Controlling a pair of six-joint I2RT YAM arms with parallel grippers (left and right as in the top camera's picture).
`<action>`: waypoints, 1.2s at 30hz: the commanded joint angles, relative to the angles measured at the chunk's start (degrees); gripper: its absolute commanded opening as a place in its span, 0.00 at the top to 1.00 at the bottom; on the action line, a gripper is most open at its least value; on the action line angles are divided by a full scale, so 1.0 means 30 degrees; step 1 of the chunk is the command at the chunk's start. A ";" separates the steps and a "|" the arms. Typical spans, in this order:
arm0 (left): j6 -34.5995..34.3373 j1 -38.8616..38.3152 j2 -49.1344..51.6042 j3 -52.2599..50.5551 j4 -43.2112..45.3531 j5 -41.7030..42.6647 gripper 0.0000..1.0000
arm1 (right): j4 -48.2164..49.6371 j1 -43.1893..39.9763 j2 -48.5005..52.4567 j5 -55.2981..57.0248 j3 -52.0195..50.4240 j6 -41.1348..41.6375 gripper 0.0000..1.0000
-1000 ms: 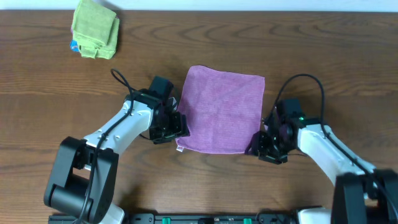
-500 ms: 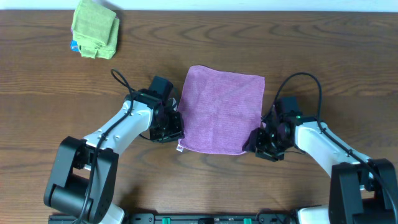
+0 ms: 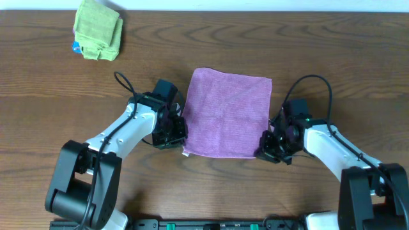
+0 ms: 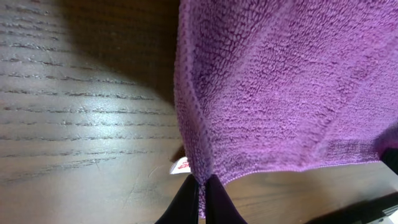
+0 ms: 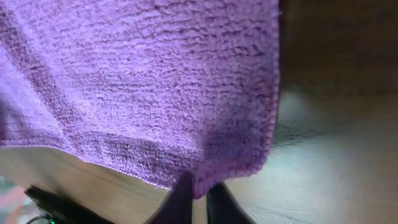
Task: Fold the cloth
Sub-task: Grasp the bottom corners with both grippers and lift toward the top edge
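A purple cloth [image 3: 228, 114] lies spread flat in the middle of the wooden table. My left gripper [image 3: 181, 136] is shut on the cloth's near left corner; in the left wrist view its black fingers [image 4: 186, 202] pinch the purple hem [image 4: 200, 180] beside a small white tag [image 4: 180, 165]. My right gripper [image 3: 263, 145] is shut on the near right corner; in the right wrist view the cloth [image 5: 143, 87] bunches between the dark fingertips [image 5: 180, 193]. Both pinched corners look slightly lifted off the wood.
A folded green cloth [image 3: 98, 29] with something blue under it sits at the far left of the table [image 3: 332, 51]. Black cables loop behind each wrist. The table's near edge runs just below both arms.
Both grippers have closed on the cloth's near corners; one second ago they stood open beside them. The right gripper stayed in place at its corner.
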 commanded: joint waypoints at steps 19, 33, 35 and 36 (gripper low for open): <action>0.0073 0.0131 0.0204 0.1625 0.0539 -0.0087 0.94 | -0.3344 -0.0066 -0.1435 0.1239 0.3424 -0.0117 0.98; -0.0109 0.0488 0.1071 0.2463 0.7104 -0.0262 0.94 | -0.0481 -0.1209 -0.0867 0.2922 0.3891 0.1399 0.98; -0.0087 0.0758 0.1617 0.2849 0.7424 -0.0197 0.94 | 0.0160 -0.1464 -0.0597 0.2922 0.3898 0.1545 0.98; -0.0087 0.0911 0.1909 0.3169 0.7461 -0.0182 0.94 | 0.0568 -0.1603 -0.0452 0.2900 0.3971 0.1712 0.98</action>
